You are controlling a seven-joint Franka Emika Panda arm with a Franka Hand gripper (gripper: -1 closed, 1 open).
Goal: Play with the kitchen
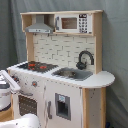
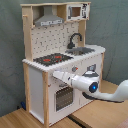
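Note:
The kitchen [image 1: 67, 97] is a tall white and light-wood toy unit, seen in both exterior views [image 2: 36, 87]. It has a black faucet [image 1: 85, 58] over a grey sink [image 1: 73, 74], a red-ringed black hob [image 1: 35, 65], a hood [image 1: 40, 26] and a microwave [image 1: 73, 23]. The oven door [image 2: 63, 96] sits low on the front, under a knob panel [image 2: 75, 69]. My gripper [image 2: 56, 75] reaches in from the second exterior view's right and points at the front panel beside the hob's corner. It is level with the knobs.
A grey curtain [image 1: 115, 50] hangs behind the kitchen. Wooden boards [image 2: 20, 120] lie under it. My white arm [image 2: 107, 92] crosses the lower right of the second exterior view. White arm parts [image 1: 6, 92] fill the first exterior view's left edge and bottom.

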